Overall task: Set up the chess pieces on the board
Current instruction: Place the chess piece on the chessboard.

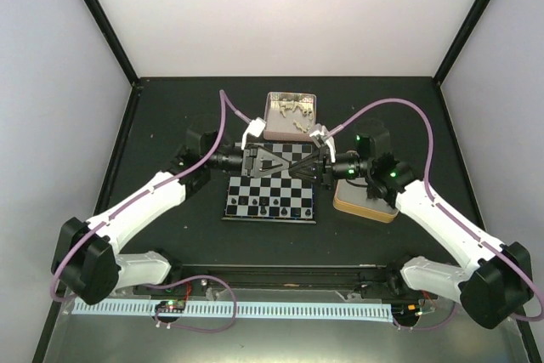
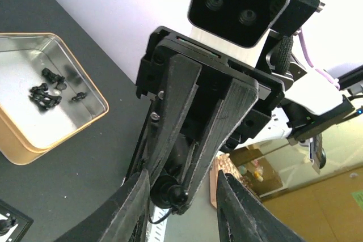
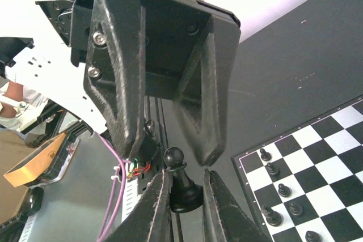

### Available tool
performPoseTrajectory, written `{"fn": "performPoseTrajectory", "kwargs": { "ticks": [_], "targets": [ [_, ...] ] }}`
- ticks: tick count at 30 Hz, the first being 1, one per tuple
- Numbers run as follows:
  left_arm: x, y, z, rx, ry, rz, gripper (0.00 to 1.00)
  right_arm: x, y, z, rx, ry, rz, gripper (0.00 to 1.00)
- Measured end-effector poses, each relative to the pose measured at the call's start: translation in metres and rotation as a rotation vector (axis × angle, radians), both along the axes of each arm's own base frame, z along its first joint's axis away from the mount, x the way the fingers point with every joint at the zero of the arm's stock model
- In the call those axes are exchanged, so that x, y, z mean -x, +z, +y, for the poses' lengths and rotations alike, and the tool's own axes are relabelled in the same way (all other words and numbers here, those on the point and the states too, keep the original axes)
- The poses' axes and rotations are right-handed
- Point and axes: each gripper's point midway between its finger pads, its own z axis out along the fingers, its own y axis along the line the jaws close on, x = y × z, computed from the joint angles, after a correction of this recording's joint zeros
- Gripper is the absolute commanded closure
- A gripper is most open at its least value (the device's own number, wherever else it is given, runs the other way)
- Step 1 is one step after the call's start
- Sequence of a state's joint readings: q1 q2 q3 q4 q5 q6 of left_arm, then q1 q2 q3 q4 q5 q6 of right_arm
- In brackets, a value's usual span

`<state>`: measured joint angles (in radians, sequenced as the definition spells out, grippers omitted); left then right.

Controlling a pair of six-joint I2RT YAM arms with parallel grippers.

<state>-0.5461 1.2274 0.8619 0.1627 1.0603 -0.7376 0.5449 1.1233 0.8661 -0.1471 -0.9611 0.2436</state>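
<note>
My right gripper is shut on a glossy black pawn, gripping its base with the head pointing out past the fingertips. My left gripper is open and faces it tip to tip. Its fingers stand on either side of the pawn without closing on it. In the top view both grippers, left and right, meet just above the far edge of the board. Several black pieces stand along the board's near rows.
An open tin with cream-white pieces lies behind the board. A gold-rimmed tin with several black pieces sits right of the board, partly under my right arm. Pale walls enclose the table.
</note>
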Motion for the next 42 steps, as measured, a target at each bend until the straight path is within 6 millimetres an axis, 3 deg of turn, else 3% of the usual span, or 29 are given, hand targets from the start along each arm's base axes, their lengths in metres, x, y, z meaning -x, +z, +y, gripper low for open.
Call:
{"fn": "performPoseTrajectory", "kwargs": {
  "ticks": [8, 12, 15, 18, 21, 23, 30, 36, 42],
  "targets": [
    [0.001, -0.007, -0.009, -0.019, -0.033, 0.03, 0.98, 0.0, -0.005, 0.002, 0.013, 0.012, 0.018, 0.94],
    [0.001, -0.01, -0.009, -0.027, -0.033, 0.023, 0.98, 0.0, -0.008, 0.001, 0.022, 0.01, 0.033, 0.93],
    [0.0, -0.011, -0.009, -0.031, -0.031, 0.019, 0.98, -0.001, -0.008, 0.001, 0.025, 0.004, 0.037, 0.76],
    [-0.001, -0.013, -0.009, -0.044, -0.017, 0.01, 0.98, -0.003, -0.011, 0.001, 0.036, -0.016, 0.047, 0.5],
    [-0.007, -0.021, -0.01, -0.096, 0.037, -0.015, 0.99, -0.013, -0.018, -0.002, 0.076, -0.079, 0.043, 0.38],
    [-0.016, -0.031, -0.008, -0.152, 0.109, -0.047, 0.98, -0.021, -0.025, -0.007, 0.11, -0.146, 0.046, 0.36],
    [-0.041, -0.084, -0.002, -0.421, 0.299, -0.159, 0.99, -0.055, -0.058, -0.058, 0.274, -0.542, 0.05, 0.36],
    [-0.047, -0.162, -0.019, -0.684, 0.302, -0.204, 0.99, -0.081, -0.096, -0.109, 0.452, -0.871, 0.111, 0.36],
    [-0.054, -0.216, -0.012, -0.861, 0.321, -0.214, 0.98, -0.085, -0.118, -0.125, 0.526, -0.965, 0.164, 0.36]
  ]
}}
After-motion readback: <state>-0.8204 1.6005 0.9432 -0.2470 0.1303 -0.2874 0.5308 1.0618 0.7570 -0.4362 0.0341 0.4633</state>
